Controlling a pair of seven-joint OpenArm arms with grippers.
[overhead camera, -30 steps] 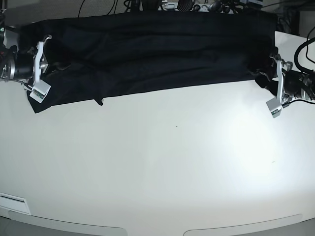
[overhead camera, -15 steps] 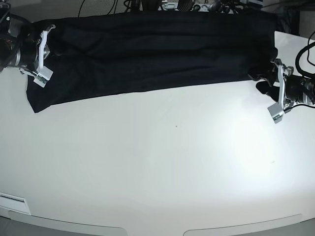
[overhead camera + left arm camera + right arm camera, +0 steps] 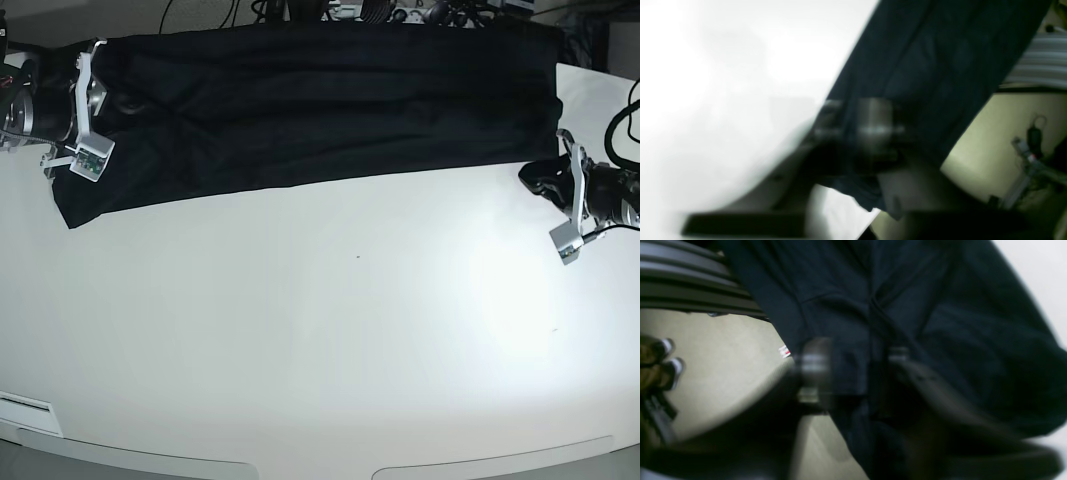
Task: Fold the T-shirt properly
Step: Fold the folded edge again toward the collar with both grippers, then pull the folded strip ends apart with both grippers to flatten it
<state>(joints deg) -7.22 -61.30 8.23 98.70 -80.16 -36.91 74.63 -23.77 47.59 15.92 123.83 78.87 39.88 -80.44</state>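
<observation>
Fingers of the left gripper [image 3: 572,196], at the base view's right edge, are partly open and closing; a dark scrap of cloth sits against them, but whether it is pinched I cannot tell. Its wrist view is blurred: dark fabric crosses between its fingers [image 3: 873,126].

Right gripper [image 3: 84,108], base view's left: dark fingers [image 3: 88,160] straddle the shirt's end. Wrist view shows cloth lying between the two fingers, a gap visible; grasp or release cannot be told.

Large plain black soft cloth T-shirt [image 3: 320,100] lies as a long band across the far side of the white table [image 3: 330,330], spanning nearly gripper to gripper.
</observation>
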